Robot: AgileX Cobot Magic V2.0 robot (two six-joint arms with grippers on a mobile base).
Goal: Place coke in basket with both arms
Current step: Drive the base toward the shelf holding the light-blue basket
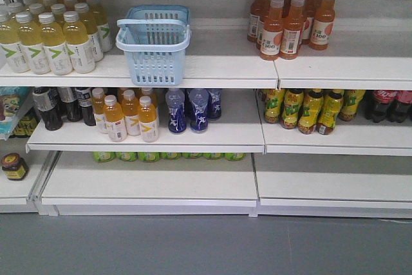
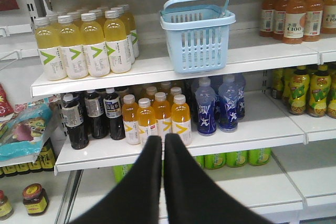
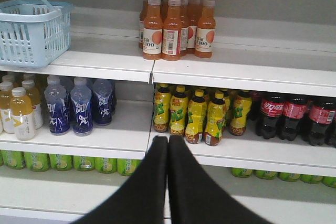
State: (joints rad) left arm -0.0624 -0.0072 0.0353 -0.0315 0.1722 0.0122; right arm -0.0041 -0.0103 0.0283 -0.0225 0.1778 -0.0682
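Note:
Coke shows in the front and right wrist views. The light blue basket [image 1: 153, 46] stands upright on the upper shelf [image 1: 219, 62], its handle swung towards the front; it also appears in the left wrist view as the basket [image 2: 197, 38] and at the far left of the right wrist view as the basket [image 3: 31, 32]. My left gripper [image 2: 163, 138] is shut with nothing in it, held well in front of the shelves and below the basket. My right gripper [image 3: 168, 139] is shut and empty too, facing the shelves right of the basket. Neither arm shows in the front view.
Yellow drink bottles [image 1: 55, 37] stand left of the basket, orange bottles [image 1: 290, 24] to its right. One shelf lower are small orange bottles [image 1: 129, 114], blue bottles [image 1: 190, 107], yellow-green bottles [image 1: 309, 107] and dark red-labelled bottles [image 3: 294, 114]. Green cans [image 1: 167, 156] line the bottom shelf above grey floor [image 1: 206, 243].

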